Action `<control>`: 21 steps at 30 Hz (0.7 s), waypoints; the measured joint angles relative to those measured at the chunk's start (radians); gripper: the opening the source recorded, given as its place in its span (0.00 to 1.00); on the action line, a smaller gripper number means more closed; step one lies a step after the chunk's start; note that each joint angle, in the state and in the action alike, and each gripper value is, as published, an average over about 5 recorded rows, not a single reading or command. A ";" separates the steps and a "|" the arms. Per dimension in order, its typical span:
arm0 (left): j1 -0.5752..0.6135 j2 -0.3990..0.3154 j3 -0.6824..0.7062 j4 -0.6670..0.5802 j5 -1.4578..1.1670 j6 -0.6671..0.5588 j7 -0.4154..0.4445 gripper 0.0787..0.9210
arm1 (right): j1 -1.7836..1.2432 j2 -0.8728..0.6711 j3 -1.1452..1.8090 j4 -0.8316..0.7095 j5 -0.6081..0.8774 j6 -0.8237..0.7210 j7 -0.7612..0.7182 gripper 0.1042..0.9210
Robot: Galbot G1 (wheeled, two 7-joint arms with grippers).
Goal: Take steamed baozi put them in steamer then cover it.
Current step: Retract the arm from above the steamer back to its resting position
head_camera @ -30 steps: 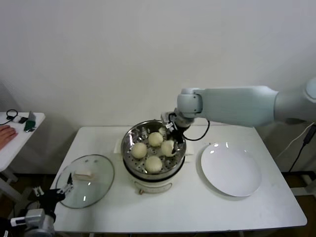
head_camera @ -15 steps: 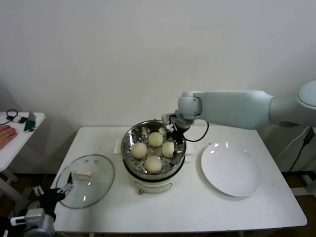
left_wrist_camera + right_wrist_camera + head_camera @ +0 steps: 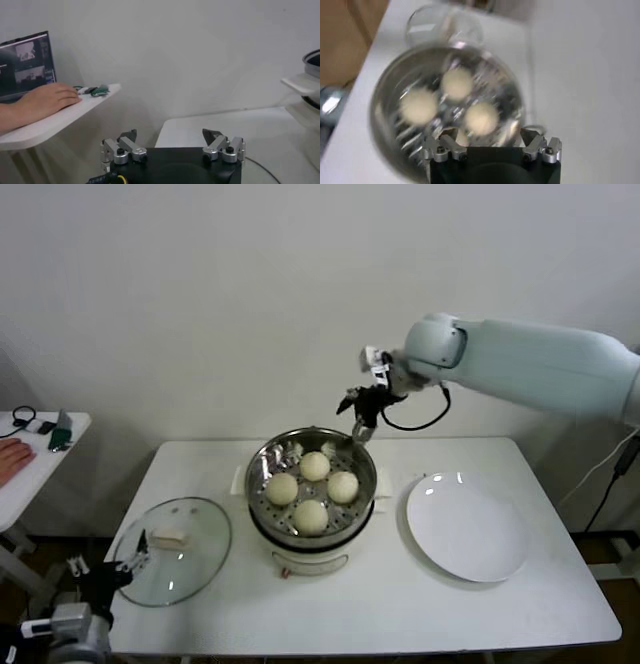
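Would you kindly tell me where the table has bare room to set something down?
The table's front strip, before the steamer and plate, is bare, as is the patch right of the plate. The plate itself is empty. The left is crowded by the cover, and four baozi fill the steamer.

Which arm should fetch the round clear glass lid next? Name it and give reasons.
Left. The left gripper sits open beside the round clear glass lid at the table's left edge. The right gripper, empty, hangs above the shiny steel steamer's far rim.
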 measured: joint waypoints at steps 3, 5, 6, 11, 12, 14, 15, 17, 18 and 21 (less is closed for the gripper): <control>-0.004 0.000 0.003 0.003 0.004 -0.005 0.001 0.88 | -0.096 -0.057 0.132 0.029 -0.007 0.003 0.132 0.88; -0.008 0.001 0.006 0.007 0.008 -0.011 0.001 0.88 | -0.173 -0.094 0.227 0.052 -0.014 0.007 0.223 0.88; -0.010 0.002 0.008 0.009 0.010 -0.015 0.002 0.88 | -0.217 -0.113 0.277 0.064 -0.018 0.010 0.267 0.88; -0.015 0.011 0.021 0.013 0.019 -0.039 0.010 0.88 | -0.480 -0.203 0.553 0.135 -0.043 0.038 0.442 0.88; -0.016 0.013 0.024 0.013 0.020 -0.042 0.013 0.88 | -0.542 -0.220 0.615 0.150 -0.051 0.049 0.468 0.88; -0.018 0.016 0.031 0.013 0.023 -0.048 0.017 0.88 | -0.670 -0.252 0.738 0.179 -0.068 0.074 0.509 0.88; -0.018 0.017 0.034 0.012 0.025 -0.050 0.019 0.88 | -0.736 -0.266 0.800 0.193 -0.078 0.088 0.527 0.88; -0.019 0.019 0.041 0.010 0.029 -0.053 0.023 0.88 | -0.868 -0.289 0.920 0.218 -0.098 0.119 0.556 0.88; -0.019 0.019 0.045 0.009 0.031 -0.054 0.024 0.88 | -0.935 -0.297 0.980 0.231 -0.109 0.136 0.568 0.88; -0.020 0.022 0.056 0.005 0.038 -0.058 0.028 0.88 | -1.134 -0.307 1.152 0.263 -0.146 0.195 0.592 0.88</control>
